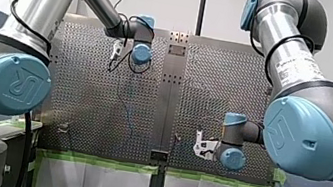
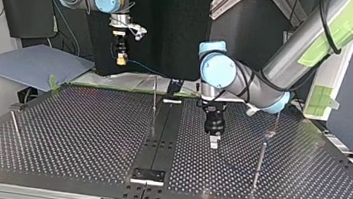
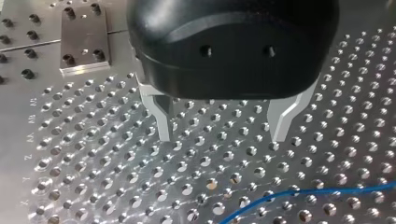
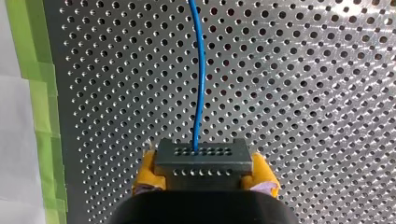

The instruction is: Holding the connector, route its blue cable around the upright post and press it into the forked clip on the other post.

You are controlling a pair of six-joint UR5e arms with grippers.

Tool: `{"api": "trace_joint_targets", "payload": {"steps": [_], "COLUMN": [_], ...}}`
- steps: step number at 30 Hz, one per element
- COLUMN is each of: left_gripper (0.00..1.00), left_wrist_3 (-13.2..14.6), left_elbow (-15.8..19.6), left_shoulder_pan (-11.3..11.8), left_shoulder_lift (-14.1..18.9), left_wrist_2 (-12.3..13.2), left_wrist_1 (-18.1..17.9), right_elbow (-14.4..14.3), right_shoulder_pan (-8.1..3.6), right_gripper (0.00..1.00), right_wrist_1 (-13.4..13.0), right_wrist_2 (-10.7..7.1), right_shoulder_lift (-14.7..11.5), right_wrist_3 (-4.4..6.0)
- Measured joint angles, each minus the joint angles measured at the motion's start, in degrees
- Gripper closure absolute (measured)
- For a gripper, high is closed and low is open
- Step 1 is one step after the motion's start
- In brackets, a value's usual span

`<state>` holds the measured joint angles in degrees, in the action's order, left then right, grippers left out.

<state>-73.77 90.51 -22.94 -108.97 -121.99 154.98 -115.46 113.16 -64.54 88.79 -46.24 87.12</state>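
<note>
My right pincer (image 4: 205,175) is clamped by its yellow pads (image 4: 148,170) on both sides of the connector (image 4: 203,161), which sits square between them. The blue cable (image 4: 200,84) leaves the connector's front face and runs straight ahead of this pincer over the perforated surface (image 4: 303,93), with green tape (image 4: 32,70) off to one side. The grip is on the connector's ends only. If the cable comes taut against a post, I judge the pull could twist or drag the connector out of the pads.

Further along, the cable appears to lie slack on the surface and crosses just ahead of my left pincer (image 3: 223,126). That pincer hovers low with its metal fingers (image 3: 163,116) spread and nothing between them. A sweep of the cable could catch on those fingers.

Beyond, a thin post (image 2: 154,102) stands between the two pincers, and a second post (image 2: 260,162) stands past my left pincer. I cannot pick out the forked clip on either. My right pincer hangs high above the surface, so the cable may ride over a post top rather than wrap around it, or miss the fork.
</note>
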Motion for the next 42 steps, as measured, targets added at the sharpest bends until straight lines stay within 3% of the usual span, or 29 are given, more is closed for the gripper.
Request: {"api": "trace_joint_targets", "payload": {"steps": [13,25,42], "left_gripper": [0.0,0.0,0.0], "left_wrist_3": [-0.2,-0.9,-1.7], "left_elbow": [-0.6,-5.3,-6.0], "left_shoulder_pan": [1.7,2.1,2.9], "left_shoulder_lift": [-0.4,-3.4,-4.8], "left_wrist_2": [-1.6,-2.3,-2.1], "left_wrist_1": [-0.3,2.3,1.4], "right_elbow": [0.0,0.0,0.0], "right_shoulder_pan": [0.0,0.0,-0.01], "right_gripper": [1.0,1.0,1.0], "right_wrist_1": [0.0,0.1,-0.3], "right_wrist_2": [-0.02,-0.01,-0.07], "right_shoulder_lift": [0.0,0.0,0.0], "right_wrist_3": [0.0,0.0,0.0]}}
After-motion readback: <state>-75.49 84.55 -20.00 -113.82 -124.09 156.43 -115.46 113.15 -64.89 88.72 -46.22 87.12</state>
